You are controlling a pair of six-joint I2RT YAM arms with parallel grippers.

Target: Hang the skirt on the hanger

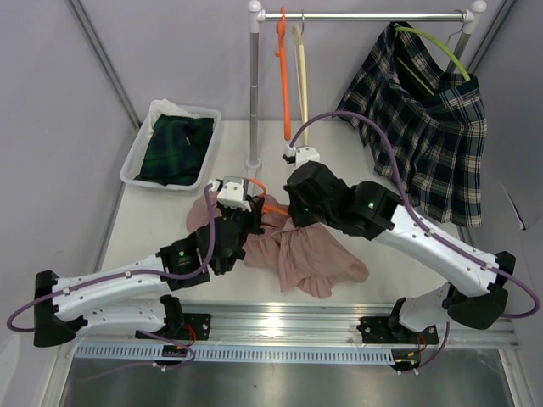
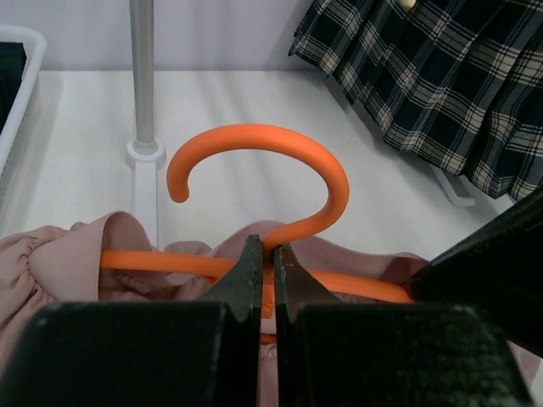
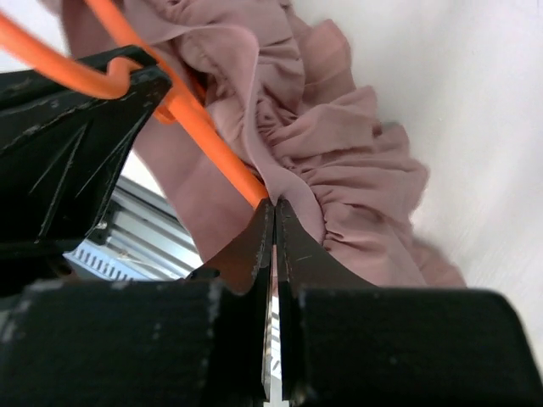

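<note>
The pink skirt point(image 1: 307, 261) hangs crumpled above the white table between my two arms. An orange hanger point(image 2: 280, 140) rests in its waistband, its hook standing up and its arms running through the cloth point(image 2: 76, 254). My left gripper point(image 2: 270, 254) is shut on the hanger's neck just below the hook. My right gripper point(image 3: 273, 208) is shut on the gathered waistband of the skirt point(image 3: 339, 144), right beside one hanger arm point(image 3: 212, 136). From above, both grippers meet over the skirt's top edge, the left gripper point(image 1: 248, 217) and the right gripper point(image 1: 293, 216) close together.
A white bin point(image 1: 136, 157) holding a dark green plaid garment point(image 1: 178, 148) sits at the back left. A rack pole point(image 1: 253, 93) stands behind the skirt; its rail carries an orange hanger point(image 1: 285, 76), a cream hanger point(image 1: 300, 76) and a plaid skirt point(image 1: 428, 127).
</note>
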